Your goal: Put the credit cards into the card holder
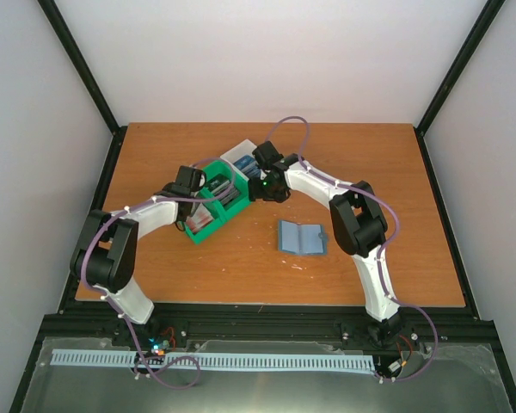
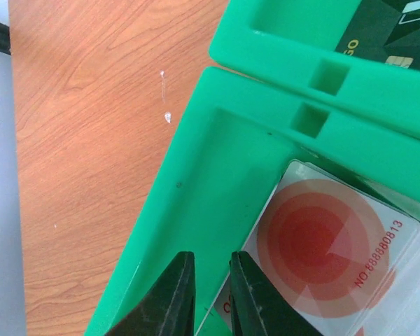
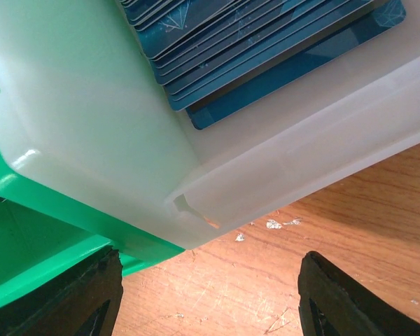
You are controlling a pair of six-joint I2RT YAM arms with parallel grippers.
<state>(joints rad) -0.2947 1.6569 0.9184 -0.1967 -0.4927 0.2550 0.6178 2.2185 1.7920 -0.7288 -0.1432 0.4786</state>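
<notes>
Black fingers of the left gripper fill the bottom of the left wrist view. They are nearly together, with only a slim gap between them. Tips hang inside the green bin, right at the near corner of a red-and-white card. The card's edge runs into the gap, but it is not possible to tell whether the fingers pinch it or only hover over it. That card lies flat on more cards in the bin, with red rings and a printed number on its face. Past a green rim with square slots, the neighbouring green compartment holds a dark green card with a chip.

Right gripper has its fingers wide apart with nothing between them. Bare table shows below, and the corner of the white bin sits just ahead. White bin touches the green bin on its left side. A fanned stack of blue cards lies inside the white bin.

Top view: both grippers meet over the bins at mid-table, left on the green one, right at the white one. Card holder lies open and flat on the table, apart from the bins, to their near right beside the right arm's elbow. No gripper touches it, and no card shows on it.
</notes>
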